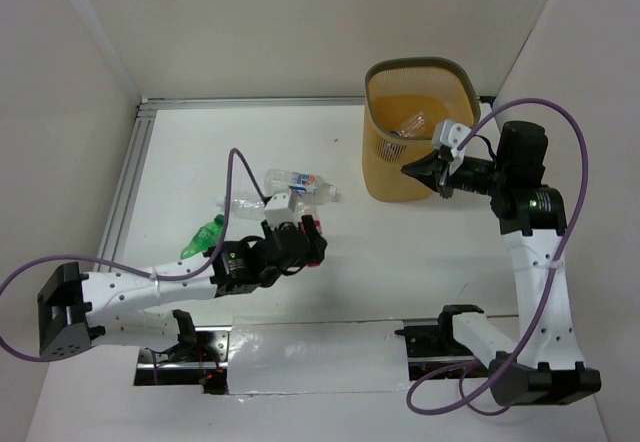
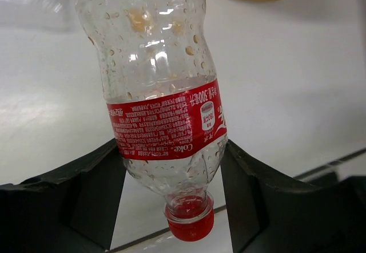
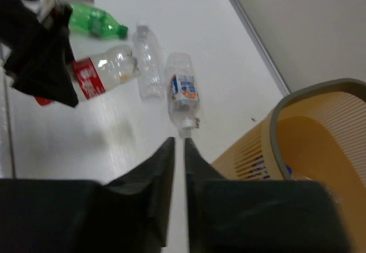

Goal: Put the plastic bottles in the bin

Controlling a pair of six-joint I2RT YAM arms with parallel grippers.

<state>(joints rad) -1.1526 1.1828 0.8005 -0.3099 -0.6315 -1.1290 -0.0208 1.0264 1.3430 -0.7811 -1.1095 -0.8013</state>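
We judge the job partly done. The bin (image 1: 385, 167) stands at the far right of the table (image 1: 420, 262), and at least one clear bottle (image 1: 415, 122) lies inside it. There may be more, but the ribbed wall and glare keep us from counting.

The left gripper (image 2: 172, 155) has its fingers (image 2: 86, 190) pressed on either side of a red-labelled bottle (image 2: 166, 121). They grip it low, near the red cap, with the body pointing away from the wrist. In the right wrist view the bottle appears to be off the table, well left of the bin.

Three more lie on the table to the left of the bin:
- a blue-labelled bottle (image 1: 300, 182), nearest the bin
- a bare clear bottle (image 1: 238, 203) beside it
- a green bottle (image 1: 205, 232), farthest out

The right gripper (image 3: 179, 144) hangs just in front of the bin's near wall. Its fingers are nearly together with only a thin slit between them, and they carry nothing.

So we count four left to place: the gripped one must cross to the bin, then the three lying ones.
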